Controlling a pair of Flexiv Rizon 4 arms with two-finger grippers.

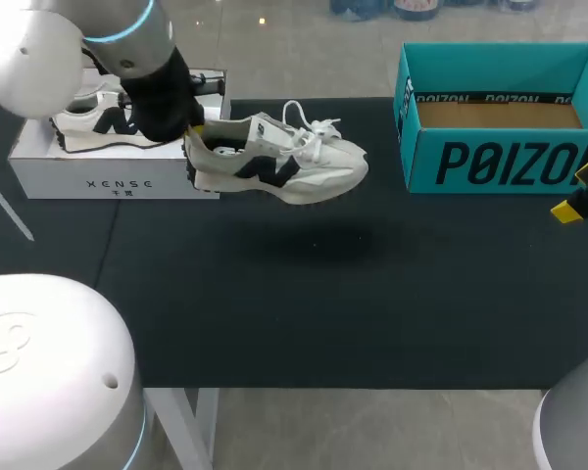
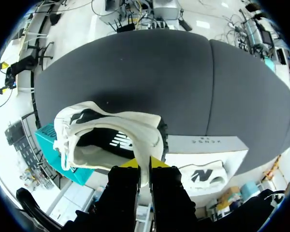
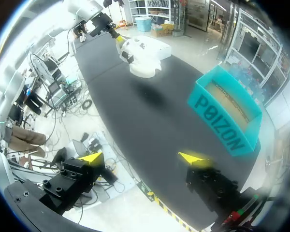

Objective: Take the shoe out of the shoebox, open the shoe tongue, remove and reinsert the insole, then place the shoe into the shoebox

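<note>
A white sneaker (image 1: 274,162) with dark side markings and white laces hangs in the air above the black table, casting a shadow below it. My left gripper (image 1: 191,137) is shut on the sneaker's heel collar; in the left wrist view the collar (image 2: 111,135) is pinched between the yellow tips of the gripper (image 2: 144,164). The open teal shoebox (image 1: 500,157) stands at the back right with nothing inside. My right gripper (image 1: 578,196) waits open at the right edge beside the box, its fingers (image 3: 92,158) spread wide and far from the sneaker (image 3: 145,55).
A white box (image 1: 108,181) stands at the back left with a second white sneaker (image 1: 98,122) on top, right behind my left arm. The black table mat (image 1: 304,304) spreads between both boxes and toward the front edge.
</note>
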